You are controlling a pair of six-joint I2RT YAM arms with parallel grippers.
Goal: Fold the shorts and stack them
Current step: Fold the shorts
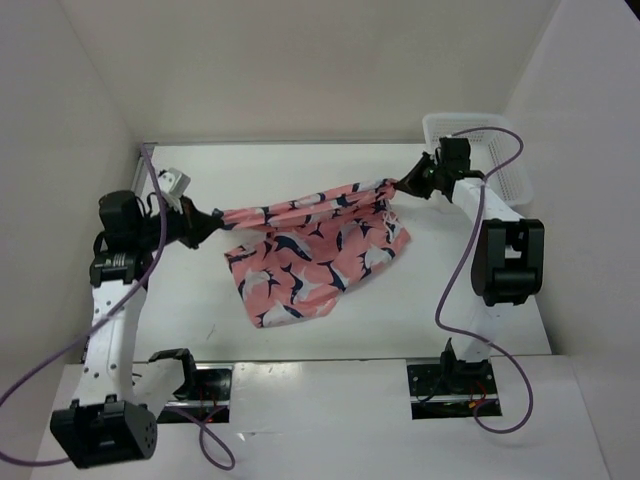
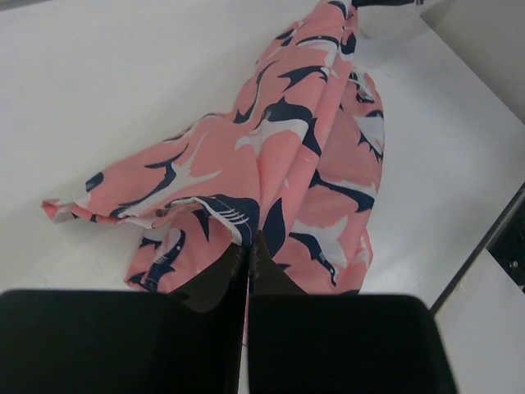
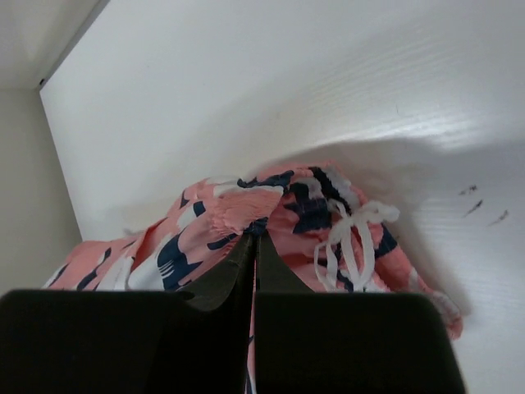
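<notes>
L hand (image 1: 214, 221), R hand (image 1: 405, 185): both tight on shorts (image 1: 320, 258), opposite ends.

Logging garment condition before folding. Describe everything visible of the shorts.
The shorts are soft salmon-pink fabric printed with navy-and-white shark shapes, with a white drawstring at one end. They stretch between the arms: left jaws shut on one end, right jaws shut beside the drawstring. The upper edge is taut and bunched; the rest sags crumpled onto the white table.
</notes>
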